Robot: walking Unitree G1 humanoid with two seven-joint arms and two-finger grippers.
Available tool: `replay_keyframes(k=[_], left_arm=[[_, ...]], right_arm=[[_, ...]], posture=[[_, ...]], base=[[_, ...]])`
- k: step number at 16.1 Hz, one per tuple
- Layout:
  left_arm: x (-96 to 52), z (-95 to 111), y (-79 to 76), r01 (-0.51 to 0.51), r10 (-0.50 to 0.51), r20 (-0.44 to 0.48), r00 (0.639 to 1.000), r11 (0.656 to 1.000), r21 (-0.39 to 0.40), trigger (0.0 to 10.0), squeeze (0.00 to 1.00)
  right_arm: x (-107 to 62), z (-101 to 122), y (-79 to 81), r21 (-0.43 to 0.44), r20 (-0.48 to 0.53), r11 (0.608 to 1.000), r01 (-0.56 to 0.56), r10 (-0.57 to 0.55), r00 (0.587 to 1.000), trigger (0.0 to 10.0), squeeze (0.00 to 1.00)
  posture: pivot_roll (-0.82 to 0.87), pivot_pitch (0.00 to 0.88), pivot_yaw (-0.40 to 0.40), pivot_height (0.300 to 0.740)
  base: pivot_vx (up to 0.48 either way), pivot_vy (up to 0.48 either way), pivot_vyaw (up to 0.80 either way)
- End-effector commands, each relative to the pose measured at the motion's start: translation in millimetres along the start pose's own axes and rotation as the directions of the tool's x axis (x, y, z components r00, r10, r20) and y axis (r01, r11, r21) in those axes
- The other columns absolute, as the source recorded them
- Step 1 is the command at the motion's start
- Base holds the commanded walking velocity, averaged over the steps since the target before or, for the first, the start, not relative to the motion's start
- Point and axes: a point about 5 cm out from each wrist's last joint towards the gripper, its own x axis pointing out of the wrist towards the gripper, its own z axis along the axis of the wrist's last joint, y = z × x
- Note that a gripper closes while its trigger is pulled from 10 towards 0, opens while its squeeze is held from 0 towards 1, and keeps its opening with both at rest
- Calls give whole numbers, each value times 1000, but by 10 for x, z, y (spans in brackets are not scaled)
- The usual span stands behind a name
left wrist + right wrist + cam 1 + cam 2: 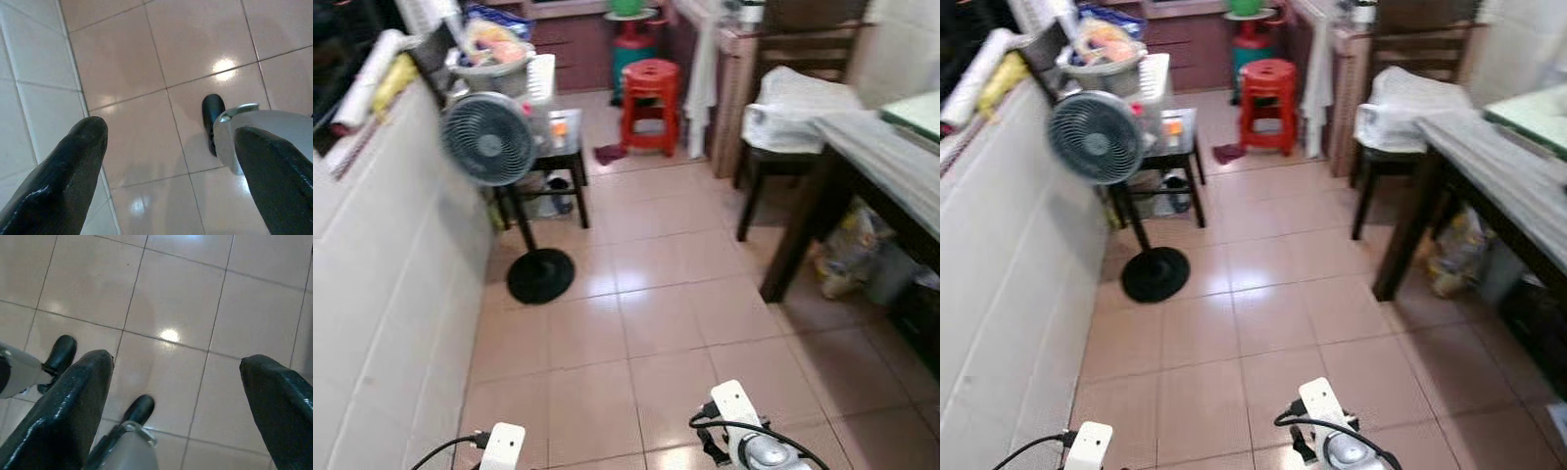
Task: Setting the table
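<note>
A dark dining table (886, 166) with a grey cloth runs along the right side, a green-edged mat (915, 113) lying on its far end. A dark chair (783, 117) piled with white bags stands at its far end. Both arms hang low at the bottom edge of the eye views. In the left wrist view my left gripper (171, 171) is open over bare pink floor tiles beside the white wall. My right gripper (176, 406) is open too, with nothing between its fingers, above the floor and the robot's black feet (58, 355).
A standing fan (489, 142) on a round black base (540, 275) stands at the left by a small black side table (558, 157). A red stool (649, 103) is at the back. Bags (847, 250) lie under the dining table. A white tiled wall (382, 294) bounds the left.
</note>
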Motion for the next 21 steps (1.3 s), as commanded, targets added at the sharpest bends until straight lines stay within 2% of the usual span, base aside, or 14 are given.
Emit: replay_keyframes(k=[1,5,9,12,14,21], left_arm=[[-7,-27,44,-8,8,-13,1000,1000,3,10000,0],[-17,-85,59,-30,30,-37,999,999,-10,10000,0],[-9,-57,60,-38,38,-40,998,999,-16,10000,0],[9,23,52,-34,33,-20,999,999,-17,10000,0],[13,35,30,-22,21,-19,1000,999,-34,10000,0],[34,115,-15,7,-8,-10,1000,998,-62,10000,0]], right_arm=[[1,7,11,-22,3,1000,-11,11,1000,10000,0],[-13,-54,-40,-35,-26,999,-5,4,1000,10000,0],[-10,-46,-35,-52,-27,999,-8,7,1000,10000,0],[4,-8,31,-47,-20,999,-24,23,1000,10000,0],[11,16,68,-73,-17,997,-39,38,999,10000,0],[3,2,15,-110,-22,993,-42,40,999,10000,0]], posture=[[-25,0,57,740],[-10,0,49,740],[-2,2,42,740],[7,4,29,740],[9,4,25,740],[7,2,21,740]], base=[[0,0,800],[0,0,797],[0,0,575],[0,0,0],[0,0,0],[0,0,0]])
